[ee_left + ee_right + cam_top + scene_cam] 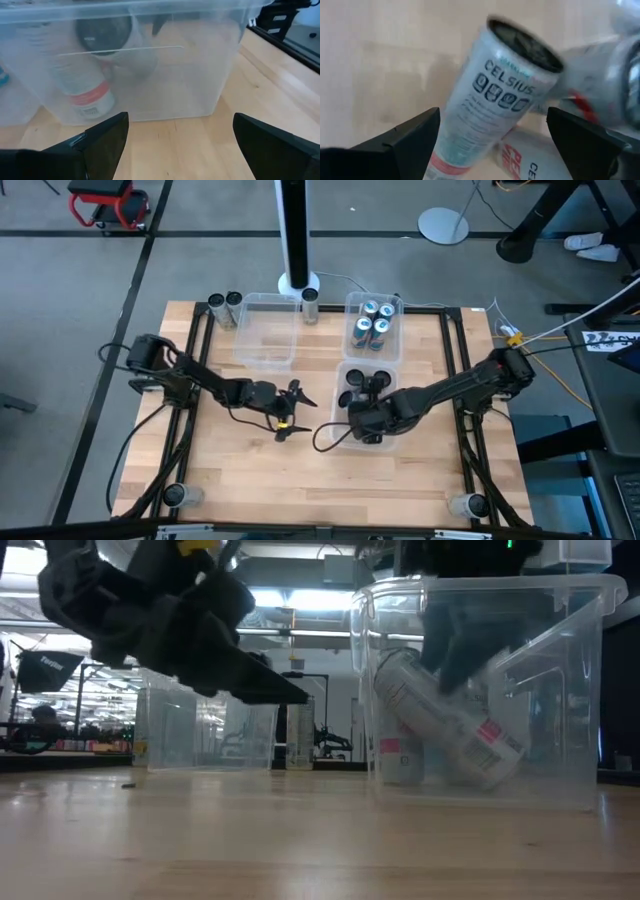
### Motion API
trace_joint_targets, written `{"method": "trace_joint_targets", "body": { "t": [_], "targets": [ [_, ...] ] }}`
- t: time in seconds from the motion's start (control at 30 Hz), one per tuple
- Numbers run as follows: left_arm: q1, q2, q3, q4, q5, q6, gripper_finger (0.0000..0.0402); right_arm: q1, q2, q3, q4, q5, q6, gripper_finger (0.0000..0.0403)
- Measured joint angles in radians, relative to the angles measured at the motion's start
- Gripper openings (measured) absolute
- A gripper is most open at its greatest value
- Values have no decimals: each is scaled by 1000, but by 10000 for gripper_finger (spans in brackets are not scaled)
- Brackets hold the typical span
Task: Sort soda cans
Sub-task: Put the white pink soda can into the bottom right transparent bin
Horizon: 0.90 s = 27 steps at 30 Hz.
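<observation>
The near clear bin (342, 405) holds white soda cans lying tilted against each other (450, 730) (82, 85). My right gripper (366, 426) hangs open over this bin, pointing steeply down; a tilted white can (495, 100) shows between its fingers (492, 145), untouched. My left gripper (298, 412) stands open low over the table left of the bin, pointing at its wall (180, 145) (250, 680). Several blue-and-silver cans (372, 325) stand in the far right bin. Three cans (215, 303) (233, 300) (310, 300) stand on the table at the far edge.
An empty clear bin (266, 330) stands at the far left centre. A white pole on a round base (297, 280) rises behind the table's far edge. Black frame rails (195, 360) (462, 360) run along both sides. Bare wood (300, 480) lies toward the near edge.
</observation>
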Motion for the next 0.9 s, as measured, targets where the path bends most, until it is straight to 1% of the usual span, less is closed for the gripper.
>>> {"method": "trace_joint_targets", "body": {
  "t": [0.07, 0.3, 0.43, 0.57, 0.67, 0.83, 0.9],
  "targets": [
    [0, 35, 31, 0, 0, 14, 347, -5, 3, 3, 10, -17, 2, 365],
    [6, 141, 125, -2, 0, 47, 347, -32, 76, 1, 67, -87, -21, 365],
    [12, 193, 177, -2, 1, 49, 347, -44, 111, 0, 94, -112, -47, 365],
    [11, 221, 201, -3, 1, 49, 347, -45, 130, 0, 144, -106, -96, 359],
    [11, 226, 204, -6, 3, 49, 347, -43, 130, 1, 146, -111, -102, 330],
    [11, 226, 205, -10, 3, 49, 347, -35, 115, 2, 134, -129, -120, 253],
    [11, 226, 205, -13, 3, 49, 347, -32, 105, 13, 125, -130, -137, 248]
  ]
}}
